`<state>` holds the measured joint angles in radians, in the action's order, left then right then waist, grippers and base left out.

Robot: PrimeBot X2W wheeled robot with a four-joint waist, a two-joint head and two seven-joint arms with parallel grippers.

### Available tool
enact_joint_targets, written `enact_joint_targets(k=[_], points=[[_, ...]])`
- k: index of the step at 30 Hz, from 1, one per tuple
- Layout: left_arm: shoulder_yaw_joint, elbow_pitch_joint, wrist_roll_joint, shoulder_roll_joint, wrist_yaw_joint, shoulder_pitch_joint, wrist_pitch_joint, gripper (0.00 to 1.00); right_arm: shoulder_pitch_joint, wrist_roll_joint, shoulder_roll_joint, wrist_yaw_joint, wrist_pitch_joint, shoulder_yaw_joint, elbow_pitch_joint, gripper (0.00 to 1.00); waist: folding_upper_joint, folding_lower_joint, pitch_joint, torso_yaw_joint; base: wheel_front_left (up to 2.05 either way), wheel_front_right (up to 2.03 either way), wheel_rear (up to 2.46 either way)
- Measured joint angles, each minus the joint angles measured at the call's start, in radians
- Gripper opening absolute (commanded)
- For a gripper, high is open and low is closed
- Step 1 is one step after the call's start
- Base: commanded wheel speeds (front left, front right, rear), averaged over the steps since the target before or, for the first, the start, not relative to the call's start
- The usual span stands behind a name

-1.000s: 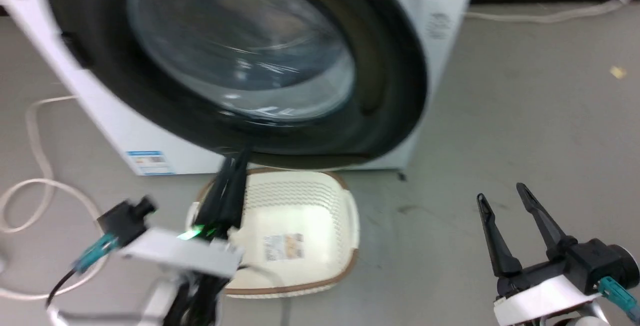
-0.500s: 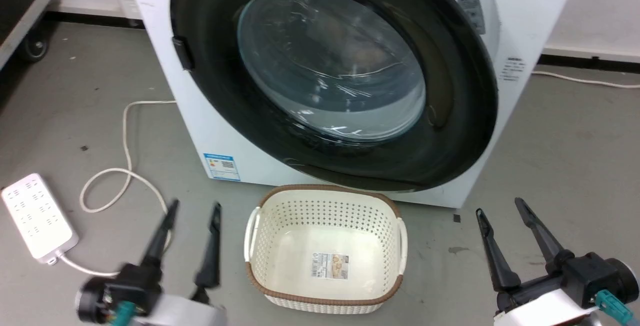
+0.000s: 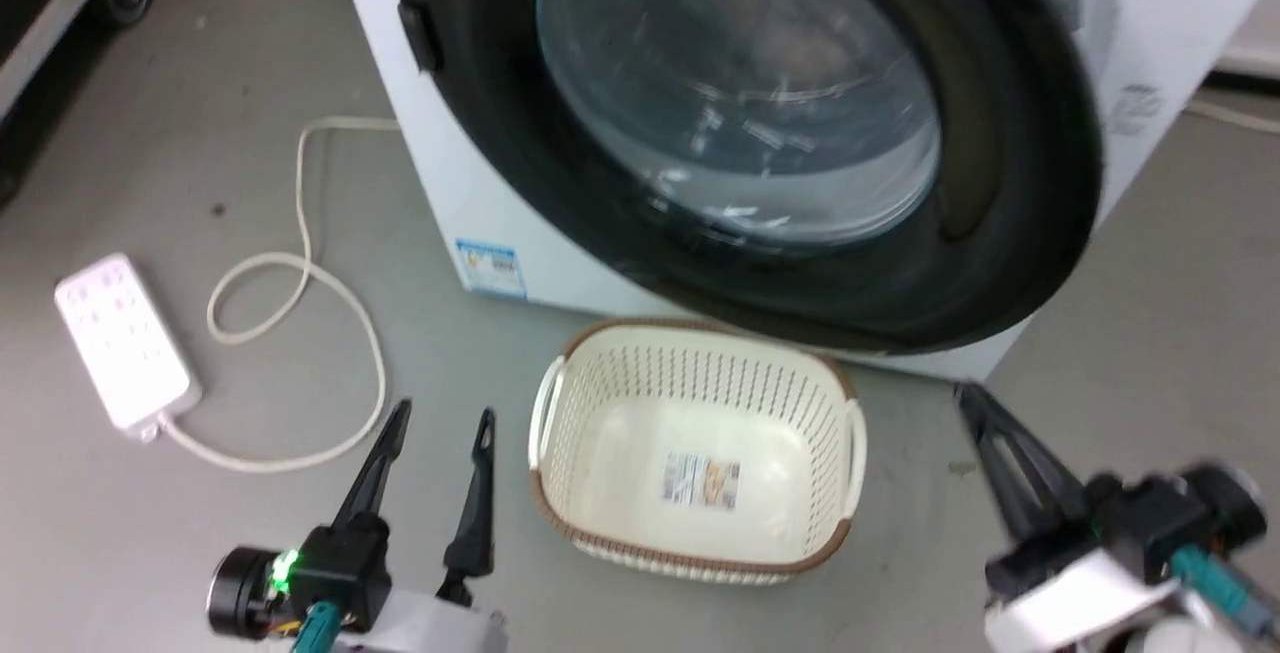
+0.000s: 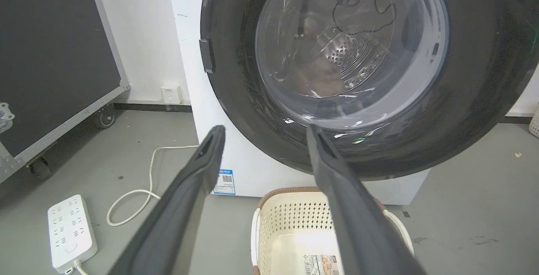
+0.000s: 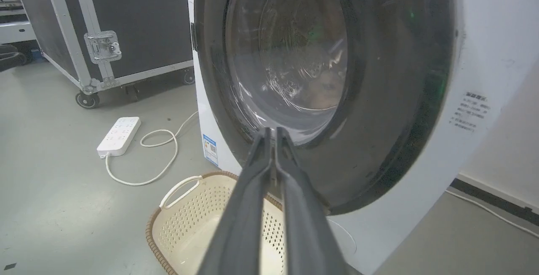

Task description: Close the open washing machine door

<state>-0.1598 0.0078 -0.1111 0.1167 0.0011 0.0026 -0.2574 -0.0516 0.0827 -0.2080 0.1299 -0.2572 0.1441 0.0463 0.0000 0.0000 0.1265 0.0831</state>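
The washing machine door (image 3: 1000,233) is a glossy black round with a bulging glass window, and it stands ajar on the white washer (image 3: 450,183). The left wrist view faces the door (image 4: 349,52) head on, and the right wrist view takes the door (image 5: 294,56) from the side. My left gripper (image 3: 443,413) stands open over the floor at the lower left, short of the door, with nothing between its fingers (image 4: 202,169). At the lower right my right gripper (image 3: 972,398) looks blurred; its fingers (image 5: 252,190) are pressed together, holding nothing, and point at the door's lower edge.
A cream perforated basket (image 3: 690,373) sits on the grey floor right below the door, between my arms. A white power strip (image 3: 120,338) with a looping cable (image 3: 300,273) lies on the left. A black wheeled case (image 5: 126,14) stands further left.
My left gripper has moved from the door's lower rim to the lower left and is still open. My right gripper has shut. The head camera has shifted, so the washer sits differently in frame.
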Motion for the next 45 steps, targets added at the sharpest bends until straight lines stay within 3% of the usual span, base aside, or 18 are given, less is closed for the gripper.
enact_joint_targets(k=[8, 17, 23, 28, 33, 41, 42, 43, 44, 45], points=[[-0.019, -0.019, 0.021, -0.035, 0.006, -0.072, 0.0, 1.0, -0.238, 0.122, -0.205, 0.0, 0.062, 0.112, 0.013, 0.0, 0.0, 0.0002, 0.114, 0.049, 0.0, 0.0, 0.0], [-0.052, -0.015, 0.021, -0.053, 0.011, -0.129, 0.0, 1.0, -0.487, 0.335, -0.418, 0.004, 0.148, 0.151, 0.156, 0.0, 0.0, 0.0002, 0.218, 0.117, 0.0, 0.0, 0.0], [-0.062, -0.02, 0.019, -0.063, 0.018, -0.158, 0.0, 1.0, -0.635, 0.413, -0.473, 0.003, 0.178, 0.166, 0.27, 0.0, 0.0, 0.0002, 0.269, 0.155, 0.0, 0.0, 0.0], [-0.07, -0.019, 0.019, -0.064, 0.024, -0.174, 0.0, 1.0, -0.747, 0.43, -0.481, 0.003, 0.195, 0.156, 0.384, 0.0, 0.0, 0.0001, 0.292, 0.175, 0.0, 0.0, 0.0], [-0.079, -0.009, 0.012, -0.065, 0.031, -0.181, 0.0, 1.0, -0.829, 0.415, -0.43, 0.012, 0.194, 0.152, 0.521, 0.0, 0.0, 0.0, 0.282, 0.178, 0.0, 0.0, 0.0], [-0.063, 0.007, 0.012, -0.066, 0.023, -0.175, 0.0, 1.0, -0.82, 0.402, -0.383, 0.009, 0.119, 0.171, 0.606, 0.0, 0.0001, 0.0, 0.207, 0.156, 0.0, 0.0, 0.0], [-0.058, 0.01, 0.012, -0.066, 0.02, -0.171, 0.0, 1.0, -0.811, 0.402, -0.375, 0.007, 0.107, 0.17, 0.611, 0.15, 0.0, -0.0001, 0.194, 0.151, 0.0, 0.0, 0.0], [-0.053, 0.015, 0.012, -0.066, 0.015, -0.166, 0.0, 1.0, -0.797, 0.406, -0.365, 0.004, 0.095, 0.17, 0.615, 0.66, 0.0, -0.0001, 0.18, 0.145, 0.0, 0.0, 0.0], [-0.049, 0.02, 0.012, -0.066, 0.013, -0.161, 0.0, 1.0, -0.779, 0.424, -0.351, 0.002, 0.095, 0.174, 0.615, 1.0, 0.0, -0.0001, 0.166, 0.139, 0.0, 0.0, 0.0], [-0.045, 0.024, 0.012, -0.066, 0.008, -0.156, 0.0, 1.0, -0.755, 0.432, -0.337, 0.002, 0.088, 0.183, 0.61, 1.0, 0.0, -0.0001, 0.15, 0.133, 0.0, 0.0, 0.0]])
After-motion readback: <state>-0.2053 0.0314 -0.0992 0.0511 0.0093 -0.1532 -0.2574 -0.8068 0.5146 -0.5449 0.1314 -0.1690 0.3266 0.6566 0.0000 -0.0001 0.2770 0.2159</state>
